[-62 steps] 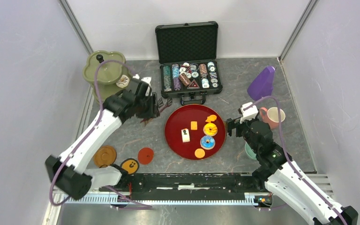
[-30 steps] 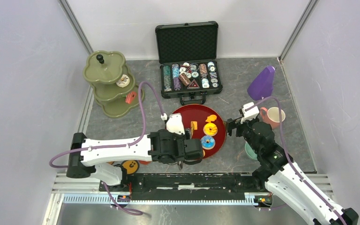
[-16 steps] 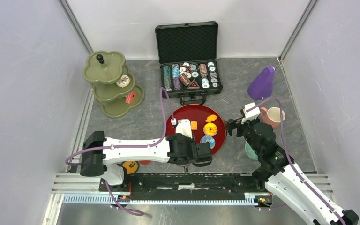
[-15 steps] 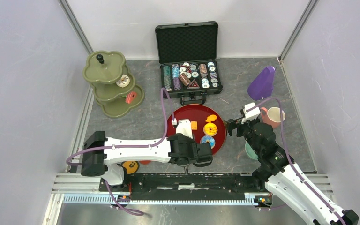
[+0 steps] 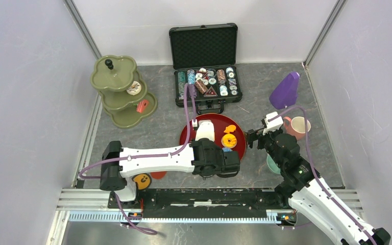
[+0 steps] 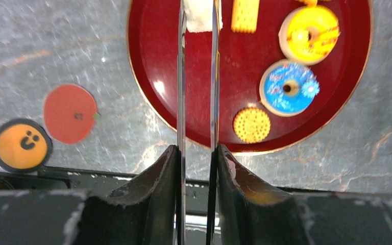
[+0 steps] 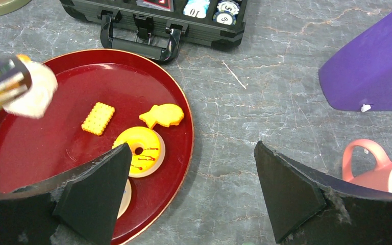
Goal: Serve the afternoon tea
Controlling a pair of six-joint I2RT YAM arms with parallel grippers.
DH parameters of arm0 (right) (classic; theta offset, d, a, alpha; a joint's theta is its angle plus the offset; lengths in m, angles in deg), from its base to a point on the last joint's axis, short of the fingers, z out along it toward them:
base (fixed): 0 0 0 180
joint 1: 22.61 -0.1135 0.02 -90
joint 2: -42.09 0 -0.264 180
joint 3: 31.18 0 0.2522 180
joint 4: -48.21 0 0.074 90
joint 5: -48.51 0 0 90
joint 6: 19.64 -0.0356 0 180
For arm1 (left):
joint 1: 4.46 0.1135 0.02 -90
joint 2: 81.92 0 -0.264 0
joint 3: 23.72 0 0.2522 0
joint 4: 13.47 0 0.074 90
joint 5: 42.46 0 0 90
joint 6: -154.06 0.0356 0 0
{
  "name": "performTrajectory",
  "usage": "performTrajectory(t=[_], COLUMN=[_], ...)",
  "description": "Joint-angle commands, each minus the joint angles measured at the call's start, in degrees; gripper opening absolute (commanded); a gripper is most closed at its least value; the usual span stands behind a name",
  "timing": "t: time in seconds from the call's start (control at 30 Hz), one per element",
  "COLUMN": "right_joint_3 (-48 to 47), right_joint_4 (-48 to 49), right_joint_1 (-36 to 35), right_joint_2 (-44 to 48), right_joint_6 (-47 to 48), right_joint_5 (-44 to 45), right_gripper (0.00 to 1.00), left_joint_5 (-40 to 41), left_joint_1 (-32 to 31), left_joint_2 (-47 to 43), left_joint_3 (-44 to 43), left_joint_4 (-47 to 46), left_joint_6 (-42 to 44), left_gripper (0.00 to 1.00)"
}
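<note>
— While the left gripper (image 6: 197, 7) pinches the cake slice (image 7: 33, 92) over the red tray (image 6: 153, 61), what might fail?
— Only its tips hold it; swinging to the stand (image 5: 122, 97), well apart from it, could twist the slice free. Meanwhile the right gripper (image 7: 191, 148) gapes empty.

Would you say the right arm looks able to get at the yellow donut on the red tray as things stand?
Probably yes: the yellow donut lies just ahead of the open right tool, uncovered; the left tool grips the white cake slice farther across.
</note>
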Motion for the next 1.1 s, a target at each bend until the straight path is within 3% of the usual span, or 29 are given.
performTrajectory(t=[0.0,0.17,0.47,0.8,1.07], right_joint_3=[0.6,0.4,0.6,0.6,0.7], right_joint_4=[1.8,1.7,1.7,1.9,2.0], right_joint_1=[-0.2,-0.3,-0.2,-0.2,-0.2], right_joint_2=[-0.5,-1.1,-0.7,-1.3,-1.5], right_joint_6=[-0.7,-0.7,-0.7,-0.6,-0.7], right_joint_5=[0.3,0.0,0.1,-0.1,-0.1], right_gripper=[0.98,0.98,0.98,0.98,0.98], left_joint_5=[11.6,9.8,14.5,10.5,7.9], left_joint_1=[0.3,3.4,18.7,41.4,54.8], left_joint_2=[1.2,-2.3,-14.2,-26.4,-30.8], left_joint_3=[-6.5,-0.5,14.7,27.9,34.0], left_joint_4=[15.8,15.8,13.2,-10.9,-27.3], left_joint_6=[-1.5,0.4,5.1,29.4,41.3], left_gripper=[0.37,0.39,0.4,0.4,0.4])
